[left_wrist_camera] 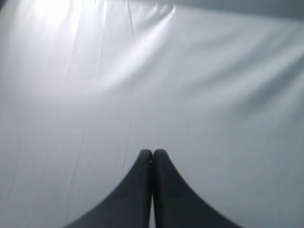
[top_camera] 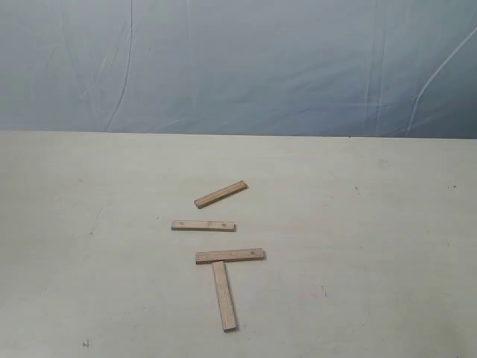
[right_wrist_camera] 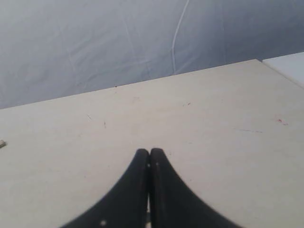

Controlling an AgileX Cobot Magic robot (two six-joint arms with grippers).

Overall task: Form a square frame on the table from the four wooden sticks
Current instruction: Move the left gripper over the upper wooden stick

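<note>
Four wooden sticks lie loose near the middle of the table (top_camera: 89, 194) in the exterior view. One slanted stick (top_camera: 220, 194) is farthest back. A level stick with two holes (top_camera: 203, 225) lies in front of it. A third stick (top_camera: 229, 256) lies level, and a fourth stick (top_camera: 224, 295) points toward the front, its far end meeting the third like a T. No square frame stands. Neither arm shows in the exterior view. My left gripper (left_wrist_camera: 152, 153) is shut and empty, facing the blue-grey backdrop. My right gripper (right_wrist_camera: 149, 152) is shut and empty over bare table (right_wrist_camera: 213, 123).
A wrinkled blue-grey backdrop (top_camera: 238, 67) rises behind the table's far edge. A small piece of wood (right_wrist_camera: 2, 144) shows at the edge of the right wrist view. A white surface (right_wrist_camera: 289, 66) adjoins the table's corner there.
</note>
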